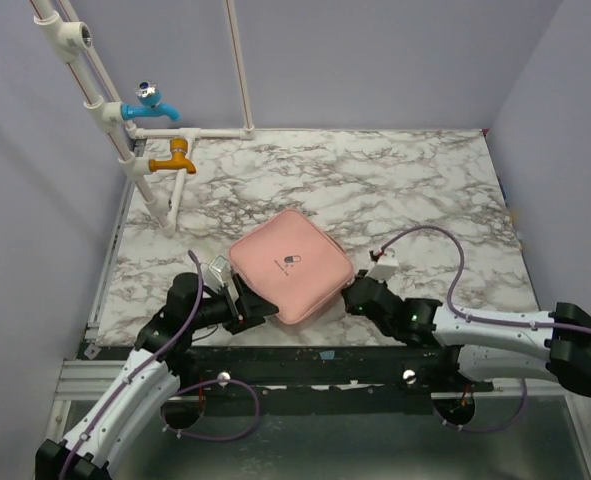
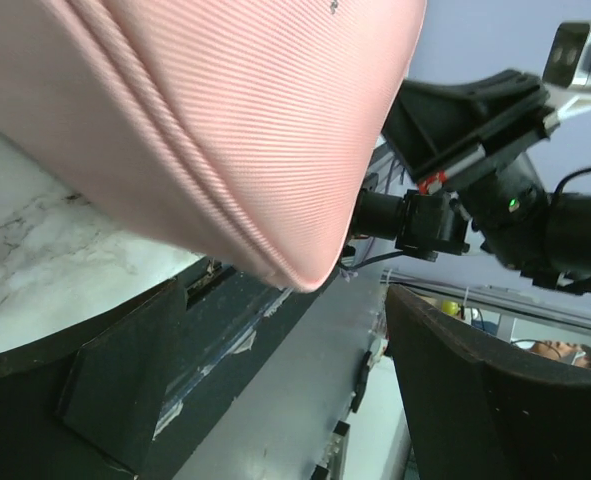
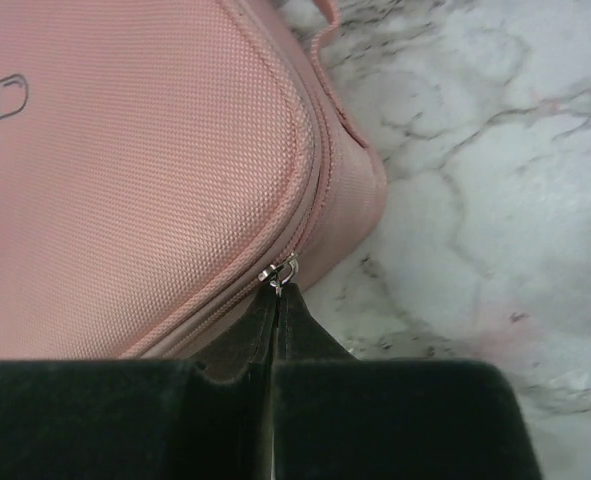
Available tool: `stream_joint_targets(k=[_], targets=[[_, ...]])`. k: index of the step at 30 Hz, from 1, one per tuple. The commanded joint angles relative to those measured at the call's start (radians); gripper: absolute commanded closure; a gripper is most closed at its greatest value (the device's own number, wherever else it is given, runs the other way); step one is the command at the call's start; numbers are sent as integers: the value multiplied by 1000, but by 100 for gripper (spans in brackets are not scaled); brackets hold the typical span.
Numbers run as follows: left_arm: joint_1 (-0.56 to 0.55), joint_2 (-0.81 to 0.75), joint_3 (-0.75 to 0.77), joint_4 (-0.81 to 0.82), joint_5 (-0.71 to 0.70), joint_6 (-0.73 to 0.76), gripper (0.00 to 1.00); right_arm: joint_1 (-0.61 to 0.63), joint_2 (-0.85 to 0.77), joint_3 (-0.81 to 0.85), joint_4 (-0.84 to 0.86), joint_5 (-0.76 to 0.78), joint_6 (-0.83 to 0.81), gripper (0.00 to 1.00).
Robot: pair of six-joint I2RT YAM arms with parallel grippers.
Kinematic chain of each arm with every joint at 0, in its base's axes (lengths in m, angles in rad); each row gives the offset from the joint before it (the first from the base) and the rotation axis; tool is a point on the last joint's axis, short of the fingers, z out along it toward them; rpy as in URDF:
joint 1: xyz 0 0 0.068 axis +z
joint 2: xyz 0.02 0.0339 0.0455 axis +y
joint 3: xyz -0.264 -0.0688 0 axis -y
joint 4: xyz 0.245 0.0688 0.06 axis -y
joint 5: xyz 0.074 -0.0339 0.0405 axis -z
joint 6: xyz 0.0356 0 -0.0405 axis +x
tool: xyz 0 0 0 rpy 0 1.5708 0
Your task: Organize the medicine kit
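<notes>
Closed medicine kit (image 1: 305,282) on the marble table (image 1: 395,180), near its front edge and between the two grippers.

Left arm: reaches from the lower left up and to the right, forearm low over the table. The left gripper (image 1: 252,307) sits at the kit's near-left side. In the left wrist view its fingers (image 2: 475,390) stand wide apart, with the kit's rounded corner above the gap. Whether either finger touches the fabric cannot be told.

Right arm: lies stretched along the table's front edge from the right, wrist pointing left. The right gripper (image 1: 353,292) meets the kit's right corner. In the right wrist view its fingers are pressed together on the zipper pull (image 3: 284,272), of which only the small metal ring shows at their tips.

Kit: lid up, pill logo (image 1: 291,260) uppermost. The case is a rounded square with no clear long axis. It lies turned like a diamond, one corner toward the back wall, one toward the arm bases. The zipper seam (image 3: 310,170) runs around the corner held by the right gripper.
</notes>
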Motion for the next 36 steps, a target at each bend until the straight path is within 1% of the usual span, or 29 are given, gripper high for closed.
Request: stream_joint_targets(k=[1,4,7,10,13,15,20,21,25,29,33,36], targets=[[-14,-35,18,-62,2,-40,17,171,50,21,11,150,199,99],[-15,-47,25,-120,0,-40,16,259,159,100,7,216,234,99],[-17,-61,27,-206,-29,-40,15,290,253,168,-6,253,265,99],[-17,-84,36,-275,-71,-52,14,307,293,187,32,260,255,99],[-17,-119,33,-300,-108,-83,15,312,300,180,54,257,252,99],[-17,-141,31,-309,-138,-108,18,315,296,173,54,260,250,99],[-17,-164,19,-297,-187,-154,40,337,264,147,29,291,263,99],[-17,-160,23,-300,-197,-157,41,343,256,142,22,294,268,99],[-17,-143,41,-300,-226,-171,42,387,247,124,22,321,262,99],[-17,-126,73,-307,-244,-167,42,446,275,134,-18,368,324,99],[-17,-123,102,-323,-265,-154,46,520,304,147,-64,422,386,99],[-16,-109,114,-326,-274,-144,47,559,316,150,-93,433,426,99]])
